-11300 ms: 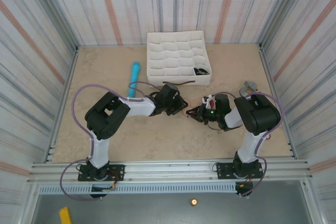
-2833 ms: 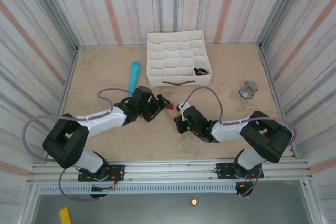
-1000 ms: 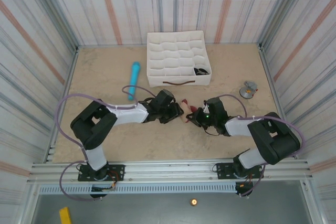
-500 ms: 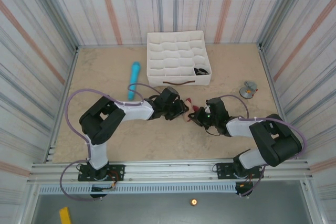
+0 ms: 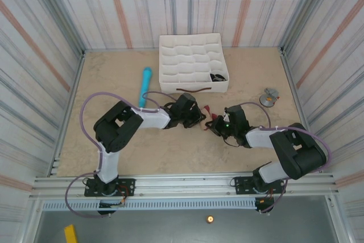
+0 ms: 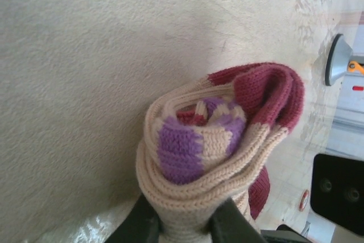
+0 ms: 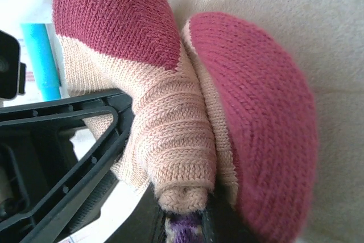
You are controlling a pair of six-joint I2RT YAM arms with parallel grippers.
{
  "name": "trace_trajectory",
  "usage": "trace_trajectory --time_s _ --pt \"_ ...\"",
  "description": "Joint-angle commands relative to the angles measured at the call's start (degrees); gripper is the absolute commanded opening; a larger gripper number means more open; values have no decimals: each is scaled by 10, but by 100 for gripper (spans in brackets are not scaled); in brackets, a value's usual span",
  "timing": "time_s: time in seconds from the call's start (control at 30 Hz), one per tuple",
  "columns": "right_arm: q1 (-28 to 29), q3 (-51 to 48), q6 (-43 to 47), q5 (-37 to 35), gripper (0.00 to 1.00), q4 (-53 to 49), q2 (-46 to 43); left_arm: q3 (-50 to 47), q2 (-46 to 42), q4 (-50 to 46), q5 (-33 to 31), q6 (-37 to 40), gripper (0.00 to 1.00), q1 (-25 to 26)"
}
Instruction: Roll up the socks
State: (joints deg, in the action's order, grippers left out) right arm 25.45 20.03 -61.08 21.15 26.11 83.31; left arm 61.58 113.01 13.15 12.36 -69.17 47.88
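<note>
Roll of beige sock sits between my claws; left claw and right claw both clamp it against unwinding.

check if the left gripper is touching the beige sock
Touching. Left wrist view: the left gripper pinches the beige sock between both fingers.

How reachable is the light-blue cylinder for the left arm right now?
Probably yes, but not freely. The light-blue cylinder lies on bare table just beside the left arm, with nothing between. But the left pincer is shut on the beige sock, so it would need to let go first.
</note>
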Motion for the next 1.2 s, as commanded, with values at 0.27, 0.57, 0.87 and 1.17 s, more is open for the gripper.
trace_trajectory --time_s 0.27,0.57,0.87,1.17 --pt "5 54 171 -29 57 -196 -41 -53 -78 -147 -78 10 0 -25" --pt "62 91 268 -107 65 -214 -88 -110 -163 -217 -132 -31 0 -40" --pt "244 75 404 -304 65 -163 -97 -122 -178 -231 -114 -84 0 -30" --pt "332 89 472 -386 66 -112 -52 -123 -177 -229 -95 -132 0 -16"
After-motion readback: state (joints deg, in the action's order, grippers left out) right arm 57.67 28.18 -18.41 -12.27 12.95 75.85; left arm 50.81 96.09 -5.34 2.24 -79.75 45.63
